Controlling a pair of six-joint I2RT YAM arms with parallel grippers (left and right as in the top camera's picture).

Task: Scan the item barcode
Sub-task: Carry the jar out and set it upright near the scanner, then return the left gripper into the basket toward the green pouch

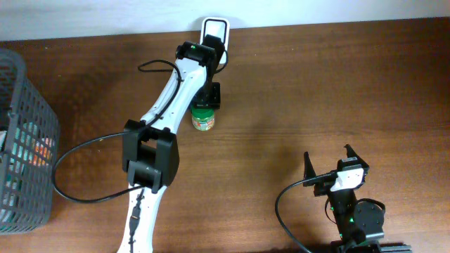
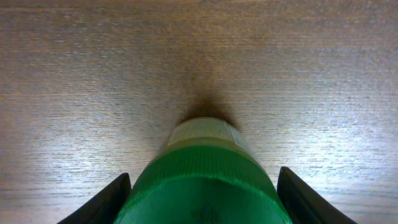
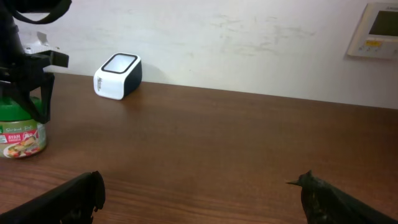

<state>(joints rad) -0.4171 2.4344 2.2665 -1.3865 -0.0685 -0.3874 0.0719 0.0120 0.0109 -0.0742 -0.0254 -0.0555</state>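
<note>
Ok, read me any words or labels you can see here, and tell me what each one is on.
"AYAM": on the jar label; the label's other lines are too blurred to read.
Scanner: a small dark mark on its side, too small to read.
Wall panel: print too small to read.

Left jaws clamped, right jaws agape

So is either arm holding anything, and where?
The left gripper grips the jar by its green lid; the right gripper is open and empty.
</note>
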